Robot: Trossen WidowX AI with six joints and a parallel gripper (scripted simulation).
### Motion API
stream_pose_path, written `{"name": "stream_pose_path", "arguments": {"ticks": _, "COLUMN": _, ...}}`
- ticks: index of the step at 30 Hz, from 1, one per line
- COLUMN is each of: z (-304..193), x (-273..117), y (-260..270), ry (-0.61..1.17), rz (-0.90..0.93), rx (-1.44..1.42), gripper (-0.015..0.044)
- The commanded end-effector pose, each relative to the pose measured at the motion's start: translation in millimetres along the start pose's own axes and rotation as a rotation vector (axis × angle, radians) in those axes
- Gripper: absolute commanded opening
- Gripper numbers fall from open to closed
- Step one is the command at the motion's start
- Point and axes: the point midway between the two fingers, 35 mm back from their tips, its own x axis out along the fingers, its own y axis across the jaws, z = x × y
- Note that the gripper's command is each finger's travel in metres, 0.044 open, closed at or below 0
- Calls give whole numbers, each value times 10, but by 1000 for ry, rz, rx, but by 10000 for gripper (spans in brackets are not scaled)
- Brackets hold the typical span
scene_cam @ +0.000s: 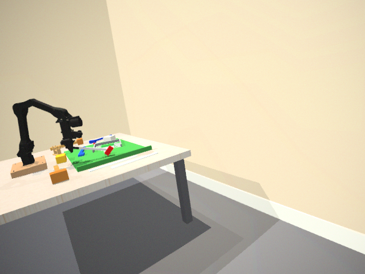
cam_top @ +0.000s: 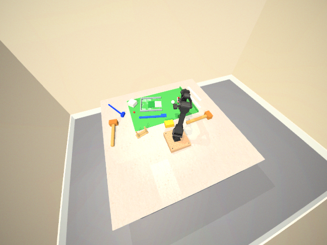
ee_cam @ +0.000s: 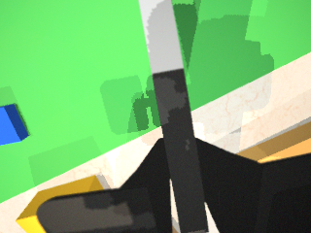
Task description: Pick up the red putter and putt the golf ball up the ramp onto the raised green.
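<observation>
My gripper [scene_cam: 71, 149] [ee_cam: 173, 142] points down and is shut on the dark handle of the red putter [scene_cam: 108, 150] [ee_cam: 162, 39]; its fingertips are hidden by the arm in the top view. The putter's pale shaft reaches outward, and its red head [cam_top: 178, 99] is at or just above the green mat [cam_top: 171, 93] [scene_cam: 132, 145]. The white golf ball [cam_top: 172, 101] lies just left of the head, between it and the ramp [cam_top: 158, 104]. The ball does not show in the exterior view. The raised green [cam_top: 151, 104] is beyond the ramp, inside grey rails [cam_top: 150, 111]. The gap between head and ball is unclear.
A blue bar [cam_top: 152, 116] [ee_cam: 11, 125] lies on the mat near a yellow block [cam_top: 169, 123] [scene_cam: 61, 158] [ee_cam: 73, 186]. Orange mallets [cam_top: 208, 115] [cam_top: 113, 122] lie on either side. A white block [cam_top: 132, 102], blue putter [cam_top: 115, 109] and wooden rack [cam_top: 142, 132] are left.
</observation>
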Motion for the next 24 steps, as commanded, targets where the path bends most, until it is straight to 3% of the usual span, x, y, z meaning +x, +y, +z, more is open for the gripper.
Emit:
{"name": "stream_pose_path", "arguments": {"ticks": 1, "z": 5, "x": -10, "y": -2, "ry": -3, "rz": -1, "rx": 0, "gripper": 0}}
{"name": "stream_pose_path", "arguments": {"ticks": 16, "z": 5, "x": 26, "y": -298, "ry": -1, "rz": -4, "rx": -5, "gripper": 0}}
{"name": "stream_pose_path", "arguments": {"ticks": 24, "z": -1, "x": 32, "y": -189, "ry": 5, "rz": 0, "rx": 2, "gripper": 0}}
